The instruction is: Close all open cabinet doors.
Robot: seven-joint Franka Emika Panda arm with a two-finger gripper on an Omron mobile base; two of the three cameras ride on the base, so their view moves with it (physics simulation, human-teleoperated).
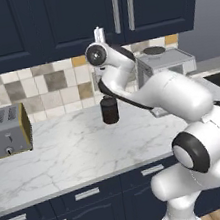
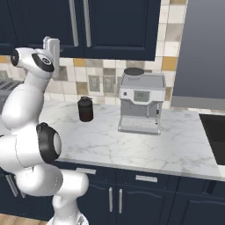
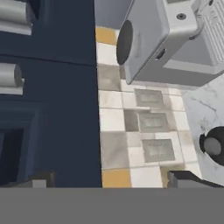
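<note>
Dark navy cabinet doors (image 1: 85, 12) with long silver bar handles (image 1: 115, 4) hang above the counter, and those in view lie flush with the cabinet front. They also appear in the right base view as cabinet doors (image 2: 118, 26). My gripper (image 1: 99, 32) points forward at the cabinets, in front of the doors' lower part, left of the paired handles. The right base view has the gripper (image 2: 52, 45) at the same height. In the hand view the gripper (image 3: 114, 179) is open, its fingertips (image 3: 41, 179) wide apart with nothing between them. Beyond them lie a cabinet door (image 3: 57, 87) and two handle ends (image 3: 11, 78).
A grey coffee machine (image 2: 140, 103) stands on the marble counter (image 2: 132, 149), with a dark jar (image 2: 85, 109) to its left. A toaster (image 1: 4, 132) sits at the far left. A dark counter fixture and a plain grey panel (image 2: 206, 48) are at the right. Navy drawers (image 1: 88, 192) lie below the counter.
</note>
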